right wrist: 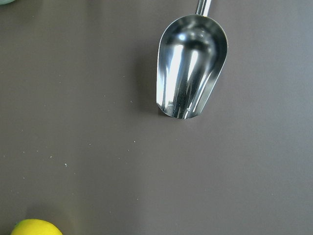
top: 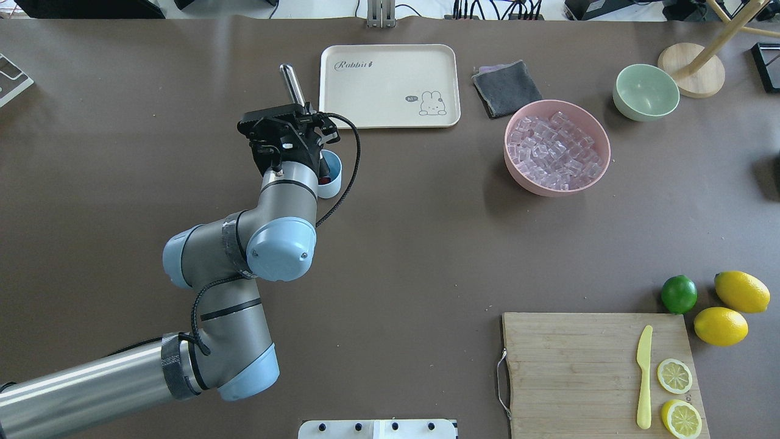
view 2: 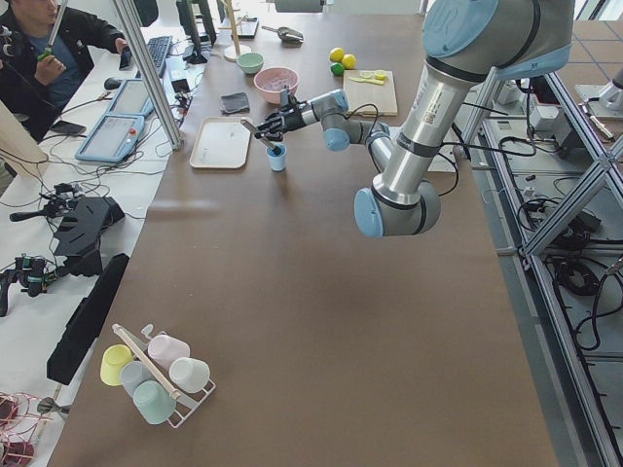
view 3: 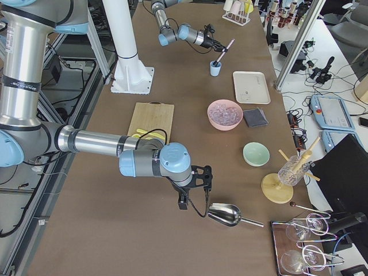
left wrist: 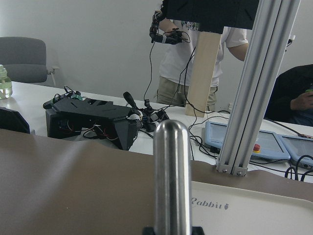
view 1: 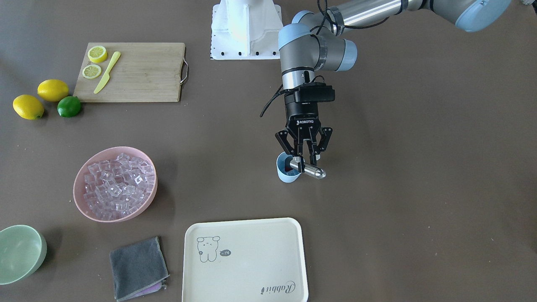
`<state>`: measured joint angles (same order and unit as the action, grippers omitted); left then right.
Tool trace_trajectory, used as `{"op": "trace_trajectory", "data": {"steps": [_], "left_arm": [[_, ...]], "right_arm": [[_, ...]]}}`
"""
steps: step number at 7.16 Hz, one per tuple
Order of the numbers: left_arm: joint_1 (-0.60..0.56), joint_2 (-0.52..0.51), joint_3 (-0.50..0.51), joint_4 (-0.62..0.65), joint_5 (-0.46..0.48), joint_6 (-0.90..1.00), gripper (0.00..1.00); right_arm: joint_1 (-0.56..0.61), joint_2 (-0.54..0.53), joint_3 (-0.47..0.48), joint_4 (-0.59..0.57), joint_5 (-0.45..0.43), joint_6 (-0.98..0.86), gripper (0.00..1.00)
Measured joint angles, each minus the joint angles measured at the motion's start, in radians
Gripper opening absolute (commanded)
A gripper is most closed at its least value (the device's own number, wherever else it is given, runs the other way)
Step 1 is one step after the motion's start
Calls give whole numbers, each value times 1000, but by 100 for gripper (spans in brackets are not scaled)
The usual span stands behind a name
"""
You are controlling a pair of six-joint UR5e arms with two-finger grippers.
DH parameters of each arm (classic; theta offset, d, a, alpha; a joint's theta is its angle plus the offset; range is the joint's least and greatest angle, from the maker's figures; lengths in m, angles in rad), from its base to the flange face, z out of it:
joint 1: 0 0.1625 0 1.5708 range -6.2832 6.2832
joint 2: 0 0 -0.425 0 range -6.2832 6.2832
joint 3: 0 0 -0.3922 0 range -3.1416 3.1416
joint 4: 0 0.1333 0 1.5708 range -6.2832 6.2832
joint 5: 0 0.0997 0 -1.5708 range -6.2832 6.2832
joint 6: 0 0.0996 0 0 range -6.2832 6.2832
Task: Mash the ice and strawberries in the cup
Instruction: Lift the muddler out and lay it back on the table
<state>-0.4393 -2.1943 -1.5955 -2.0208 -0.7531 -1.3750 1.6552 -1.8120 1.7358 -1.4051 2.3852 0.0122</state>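
The light-blue cup point(view 1: 288, 174) stands mid-table and also shows in the overhead view point(top: 333, 173). Something red, the strawberry point(top: 325, 180), lies inside it. My left gripper point(view 1: 305, 162) is shut on a metal muddler point(view 1: 314, 170), which leans with its lower end in the cup. The muddler's rod shows in the left wrist view point(left wrist: 171, 176). The ice point(view 1: 115, 182) is heaped in the pink bowl point(view 1: 152, 197); I see none in the cup. My right gripper point(view 3: 192, 187) hovers over a metal scoop point(right wrist: 190, 68); it is open.
A cream tray point(view 1: 245, 260) lies in front of the cup. A grey cloth point(view 1: 138, 268) and a pale green bowl point(view 1: 21, 251) are beside it. A cutting board point(view 1: 138, 73) holds lemon slices and a yellow knife; two lemons and a lime point(view 1: 69, 106) lie next to it.
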Motion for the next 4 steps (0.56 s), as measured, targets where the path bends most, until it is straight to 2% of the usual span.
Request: {"op": "trace_trajectory", "data": {"steps": [2,4], "left_arm": [[-124,5,-61,4,-239,30,0],[-319,50,-76,7,-639,65,0]], "right_arm": [[0,0,2,1,0,-1,100],[0,-1,4,4,0,-1,100]]}}
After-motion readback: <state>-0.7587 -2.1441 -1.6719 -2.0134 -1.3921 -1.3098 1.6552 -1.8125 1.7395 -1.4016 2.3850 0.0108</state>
